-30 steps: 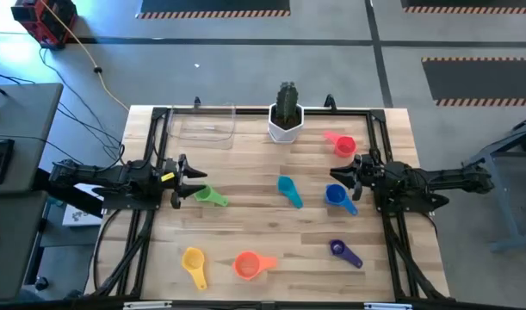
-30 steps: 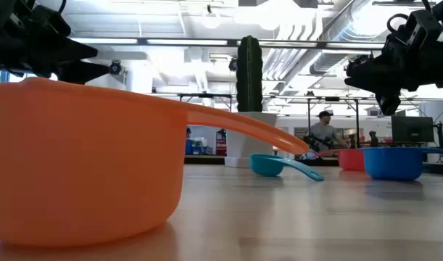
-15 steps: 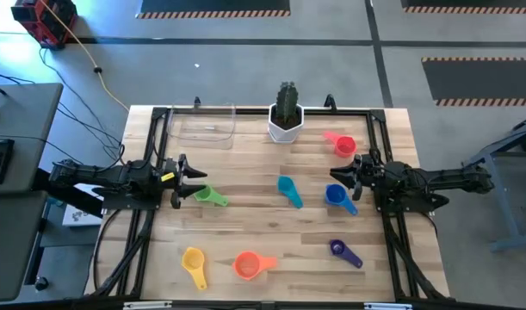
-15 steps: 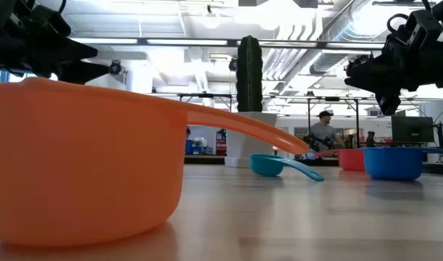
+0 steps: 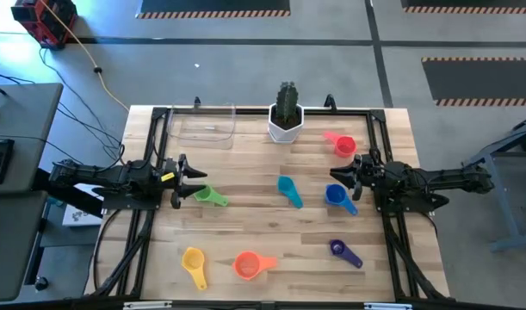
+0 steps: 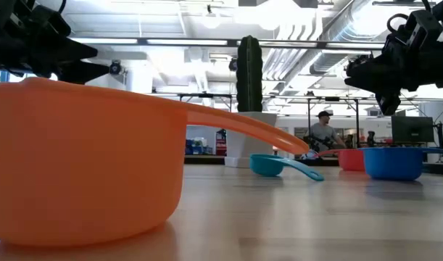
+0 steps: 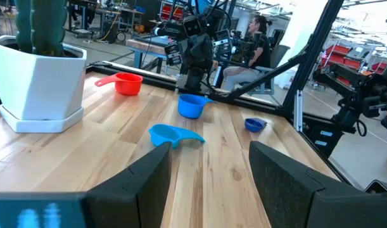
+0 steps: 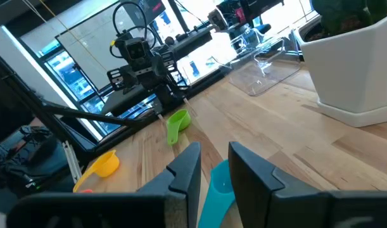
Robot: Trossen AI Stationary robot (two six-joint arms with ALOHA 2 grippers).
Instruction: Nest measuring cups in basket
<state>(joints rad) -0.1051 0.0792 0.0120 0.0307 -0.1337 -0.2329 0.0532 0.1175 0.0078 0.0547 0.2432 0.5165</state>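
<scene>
The left gripper [image 5: 187, 182], fingers apart and empty, sits just beside the small green plastic measuring cup [image 5: 210, 196]; the right gripper's [image 5: 352, 176] narrowly parted, empty fingers hover near the blue plastic cup [image 5: 336, 195].

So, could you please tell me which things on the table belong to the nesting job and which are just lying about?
For the job:
- red cup
- blue cup
- teal cup
- green cup
- yellow cup
- orange cup
- purple cup
- clear basket

Lying about:
- cactus pot
</scene>
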